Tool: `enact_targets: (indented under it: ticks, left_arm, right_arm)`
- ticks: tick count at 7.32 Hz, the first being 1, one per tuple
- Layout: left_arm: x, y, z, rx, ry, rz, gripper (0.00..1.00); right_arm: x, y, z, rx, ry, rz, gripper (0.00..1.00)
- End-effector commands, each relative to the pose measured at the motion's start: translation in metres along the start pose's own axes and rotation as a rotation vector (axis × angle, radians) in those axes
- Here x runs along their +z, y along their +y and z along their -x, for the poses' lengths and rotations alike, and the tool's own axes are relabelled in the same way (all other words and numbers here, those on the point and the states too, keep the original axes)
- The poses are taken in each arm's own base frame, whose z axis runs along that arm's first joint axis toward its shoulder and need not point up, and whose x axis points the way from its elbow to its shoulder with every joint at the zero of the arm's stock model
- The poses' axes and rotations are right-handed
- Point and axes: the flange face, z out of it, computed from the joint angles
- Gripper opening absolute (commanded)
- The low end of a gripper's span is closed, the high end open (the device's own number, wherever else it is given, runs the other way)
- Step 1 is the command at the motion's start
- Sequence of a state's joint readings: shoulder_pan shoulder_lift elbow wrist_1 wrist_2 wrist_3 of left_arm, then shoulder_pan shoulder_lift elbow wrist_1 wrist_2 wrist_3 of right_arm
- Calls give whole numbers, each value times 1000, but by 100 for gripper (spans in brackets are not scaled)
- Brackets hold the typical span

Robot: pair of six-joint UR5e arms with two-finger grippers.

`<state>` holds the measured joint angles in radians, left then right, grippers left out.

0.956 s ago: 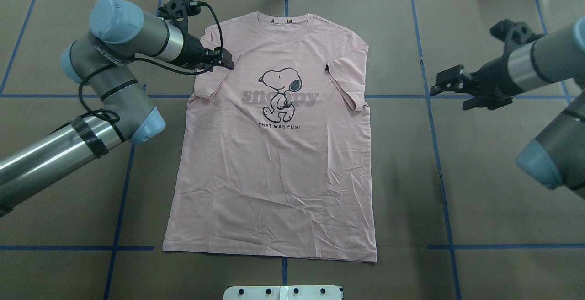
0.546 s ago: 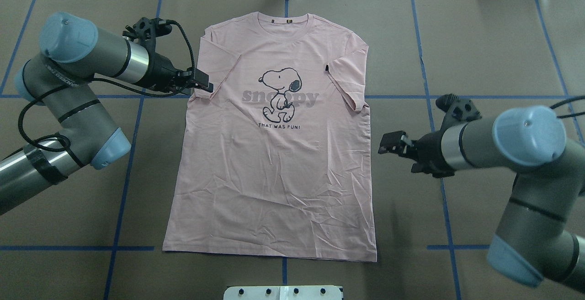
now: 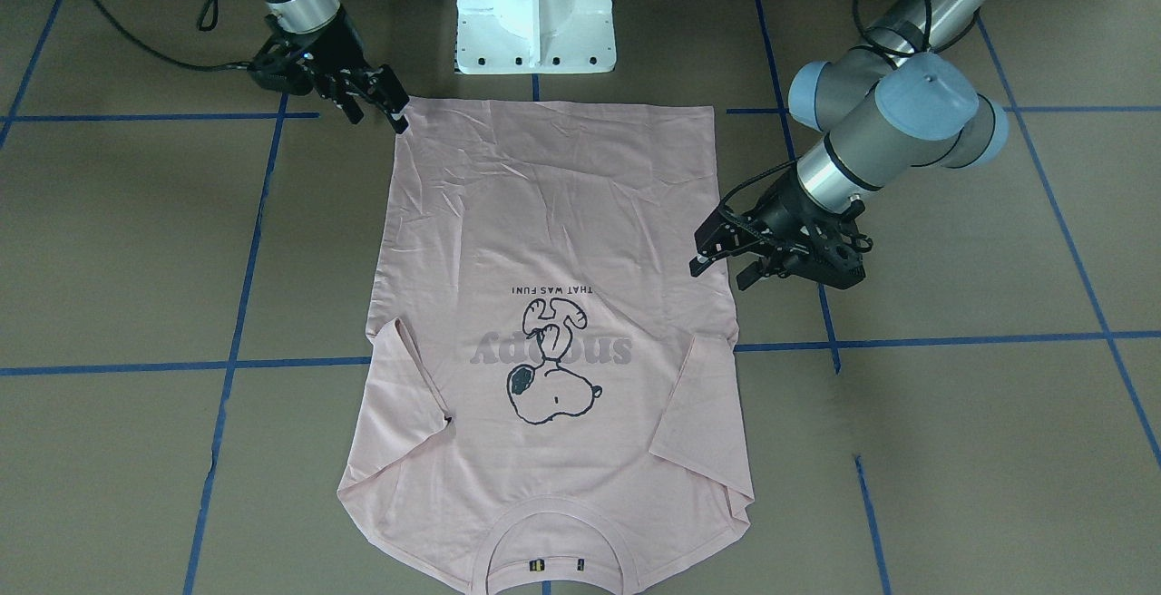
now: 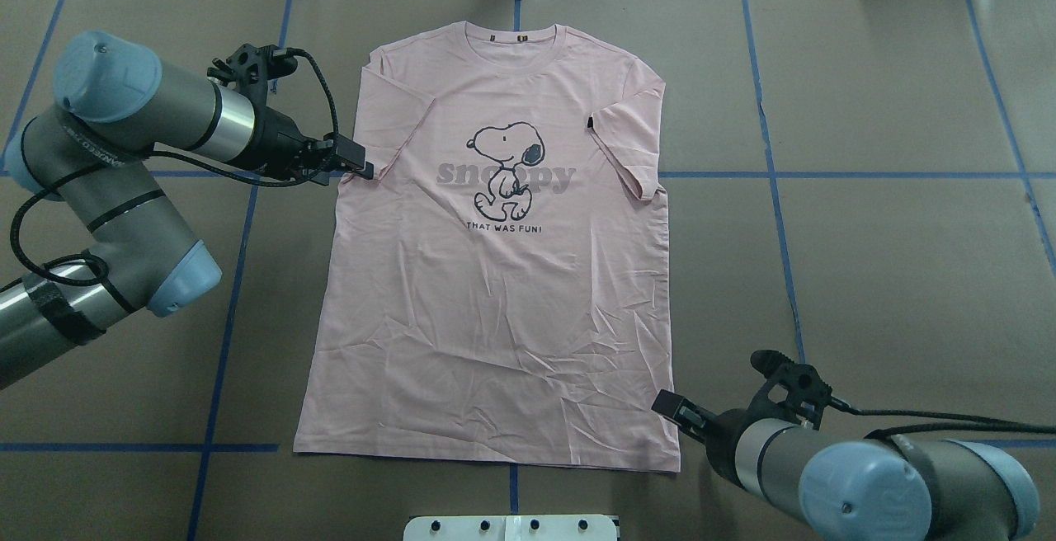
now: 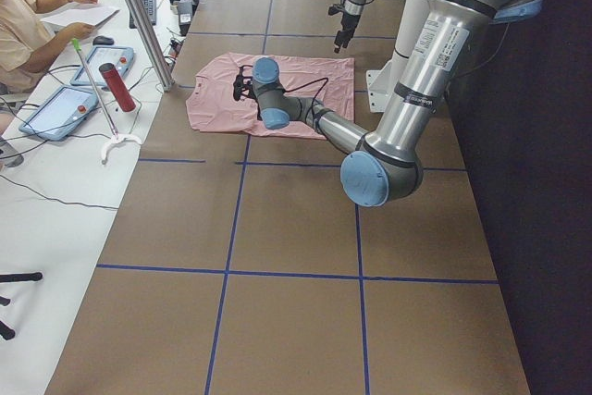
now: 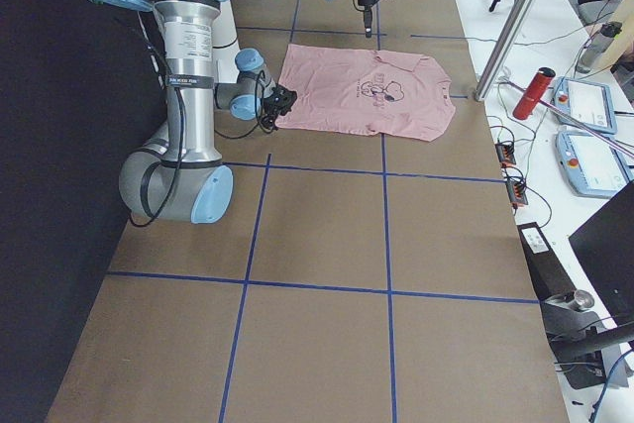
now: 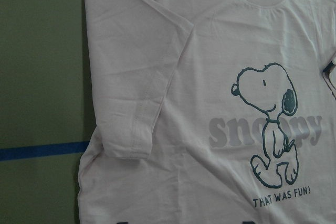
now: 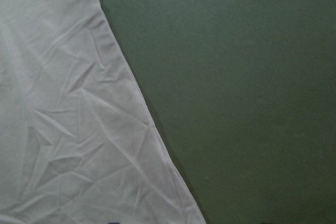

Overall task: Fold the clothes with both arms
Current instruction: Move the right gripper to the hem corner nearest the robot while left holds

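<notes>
I see the pale pink short-sleeved Snoopy T-shirt (image 4: 503, 302) lying flat, print up, on the brown blue-taped table (image 4: 891, 277), the black two-finger left gripper (image 3: 719, 272) spread beside its sleeve, the right gripper (image 3: 376, 118) spread at a hem corner.

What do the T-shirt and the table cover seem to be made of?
The T-shirt looks like thin cotton jersey, matte: it lies limp with fine creases, and the collar is ribbed. The table cover is probably brown paper or card: flat, smooth, without sheen.

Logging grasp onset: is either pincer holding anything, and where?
Nothing is held: T-shirt lies flat; left pincer and right pincer hang open at its edges.
</notes>
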<state>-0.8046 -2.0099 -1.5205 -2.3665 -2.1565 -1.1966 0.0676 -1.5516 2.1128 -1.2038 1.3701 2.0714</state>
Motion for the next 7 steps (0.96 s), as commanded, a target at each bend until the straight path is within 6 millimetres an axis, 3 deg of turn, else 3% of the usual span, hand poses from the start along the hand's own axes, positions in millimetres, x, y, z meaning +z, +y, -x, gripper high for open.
enact_targets:
  ticks: [1, 3, 4, 7]
  left_arm:
    - [2, 0, 1, -15, -4, 3, 86]
    - [4, 1, 6, -19, -11, 5, 88]
    - [5, 1, 7, -20, -12, 7, 88]
    - [5, 1, 7, -17, -7, 5, 88]
  right_arm:
    - [-1, 42, -10, -12, 51, -20, 79]
    - [9, 59, -11, 51, 54, -19, 79]
    - [8, 65, -1, 58, 43, -12, 79]
    - [15, 66, 1, 47, 76, -42, 76]
